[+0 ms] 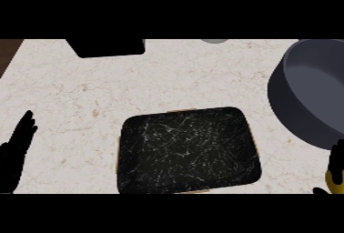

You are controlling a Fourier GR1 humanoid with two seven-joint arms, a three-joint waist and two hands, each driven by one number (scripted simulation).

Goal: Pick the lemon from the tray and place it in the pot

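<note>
Right hand [338, 159], at 4 o'clock on the view's right edge: black fingers curled round the lemon [334, 178], holding it. Only a yellow patch of the lemon visible, between the fingers and the frame's edge. Hand largely cut off by the edge; palm not visible. Positioned just below the near rim of the pot [310, 91]; contact with the rim impossible to judge. Lemon off the tray, outside the pot.

Left hand [17, 152], at 8 o'clock on the view's left edge: fingers straight, pointing up toward 12 o'clock, held close together, holding nothing. Resting near the edge, well apart from the tray.

Tray [188, 150], slightly below centre toward 6 o'clock: black, white-veined surface, rounded corners, thin tan border showing at top and bottom edges. Surface bare. Lying flat on the counter [134, 86], between the two hands.

Pot: dark grey, round, at 2 o'clock, partly cut off by the right edge. Interior visible, nothing seen inside. Separated from the tray by a strip of counter.

Counter: pale marble with faint brown veining.

Black block [107, 48] at 11 o'clock on the top edge. Small grey object [214, 40] at 12 o'clock, mostly cut off. Dark brown strip [7, 54] at 10 o'clock beyond the counter's corner.
</note>
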